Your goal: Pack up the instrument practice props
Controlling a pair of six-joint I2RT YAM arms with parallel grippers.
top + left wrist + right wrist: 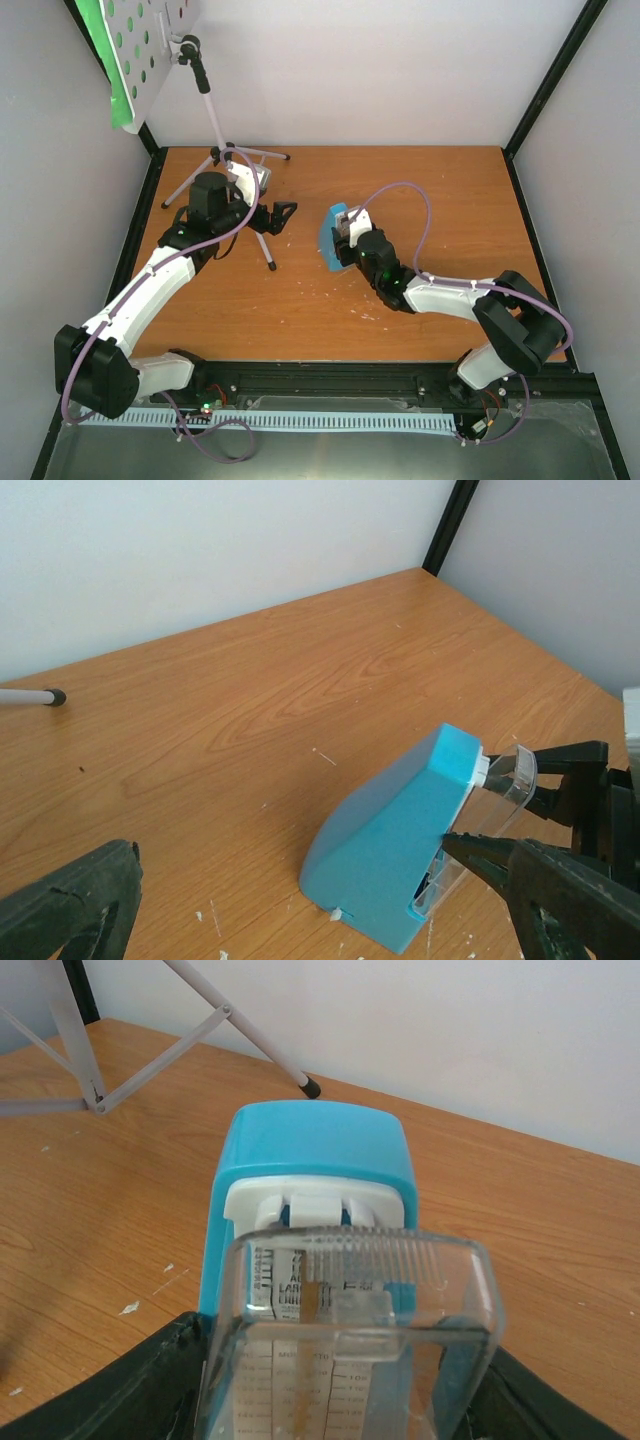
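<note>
Though unreadable from top, metronome [310, 1140] scale [290, 1360] shows at right wrist

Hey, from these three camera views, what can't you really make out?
Stand tray: overhead view, cut off by the top edge; only a strip of green page shows.
Metronome scale print: right wrist view, too small and blurred behind its clear cover.
Left hand: left wrist view, both fingers show, cut by the bottom edge.
Right hand: right wrist view, mostly hidden behind the metronome.
</note>
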